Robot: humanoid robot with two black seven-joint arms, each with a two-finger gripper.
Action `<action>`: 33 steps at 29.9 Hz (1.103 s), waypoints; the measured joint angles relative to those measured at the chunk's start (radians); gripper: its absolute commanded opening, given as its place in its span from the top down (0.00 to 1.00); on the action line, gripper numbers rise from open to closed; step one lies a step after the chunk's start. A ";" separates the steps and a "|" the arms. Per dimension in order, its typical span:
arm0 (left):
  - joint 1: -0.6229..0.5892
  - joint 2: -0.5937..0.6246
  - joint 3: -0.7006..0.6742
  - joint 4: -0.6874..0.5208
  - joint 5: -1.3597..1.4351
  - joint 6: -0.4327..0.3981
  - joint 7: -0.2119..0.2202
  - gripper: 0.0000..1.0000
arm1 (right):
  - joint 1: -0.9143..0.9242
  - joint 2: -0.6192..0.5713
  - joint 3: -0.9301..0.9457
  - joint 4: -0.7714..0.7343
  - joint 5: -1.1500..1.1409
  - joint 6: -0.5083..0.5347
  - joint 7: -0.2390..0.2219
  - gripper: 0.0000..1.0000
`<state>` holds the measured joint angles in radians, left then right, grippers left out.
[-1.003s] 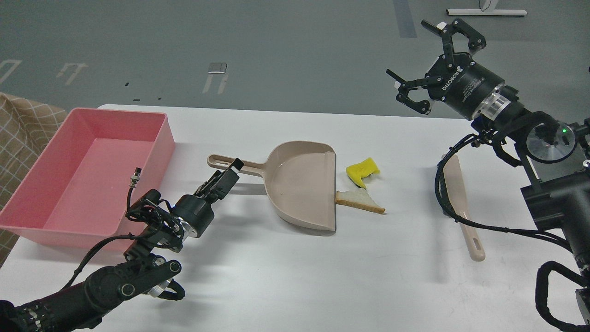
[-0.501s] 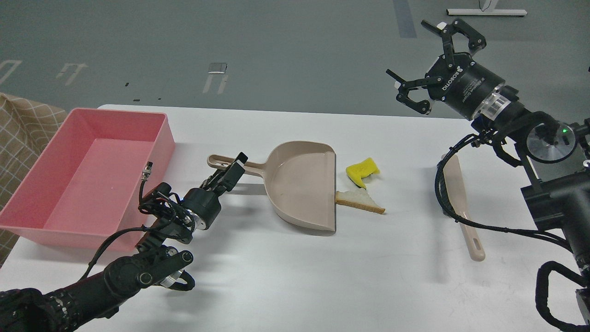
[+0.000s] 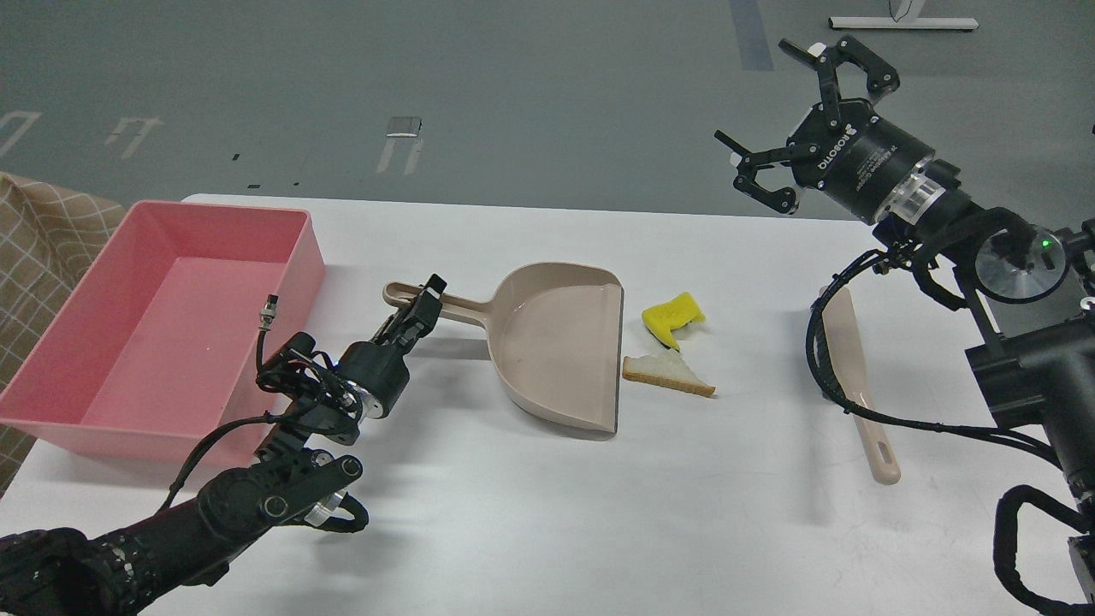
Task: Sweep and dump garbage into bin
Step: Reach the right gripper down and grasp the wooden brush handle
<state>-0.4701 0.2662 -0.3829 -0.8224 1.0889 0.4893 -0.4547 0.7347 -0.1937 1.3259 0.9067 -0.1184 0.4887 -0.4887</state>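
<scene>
Head view. White bench (image 3: 530, 513) carries all items.

Left hand (image 3: 425, 297): sits at the handle of the beige plastic dustpan (image 3: 560, 346), fingers lying along and over the handle near its looped end. Seen nearly end-on and dark; I cannot tell whether the fingers are clenched on the handle or merely resting against it.

Right hand (image 3: 800, 120): raised well above the far right part of the bench, fingers spread wide apart, released, holding nothing.

Dustpan: lies flat on the bench at centre, handle pointing left toward the bin, straight open lip facing right.

Garbage, two pieces, both on the bench just right of the dustpan lip:
- bent bright yellow piece (image 3: 673, 316), near the upper part of the lip, a small gap between them;
- triangular white bread slice with brown crust (image 3: 668, 375), below the yellow piece, its left edge just beside the lip; contact cannot be judged.
The two pieces lie close together, nearly touching.

Bin: large pink rectangular plastic tub (image 3: 51, 342) at the left end of the bench, upright; well apart from the garbage, with the dustpan between.

Beige brush (image 3: 858, 381): lies on the bench at right, handle end toward the near edge, partly crossed by a black cable of the right arm.
</scene>
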 measured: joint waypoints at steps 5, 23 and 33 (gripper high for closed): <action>-0.004 -0.005 0.001 0.000 0.000 0.000 0.001 1.00 | 0.005 -0.025 -0.010 0.001 -0.010 0.000 0.000 0.01; -0.043 -0.005 0.002 -0.003 0.007 -0.001 0.002 1.00 | 0.171 -0.356 -0.460 0.117 -0.278 0.000 0.000 0.01; -0.055 0.002 0.003 -0.006 0.008 0.000 0.002 1.00 | 0.148 -0.465 -0.622 0.356 -0.803 0.000 0.000 0.01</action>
<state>-0.5253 0.2681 -0.3804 -0.8284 1.0970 0.4888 -0.4524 0.8824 -0.6583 0.7038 1.2630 -0.9214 0.4891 -0.4886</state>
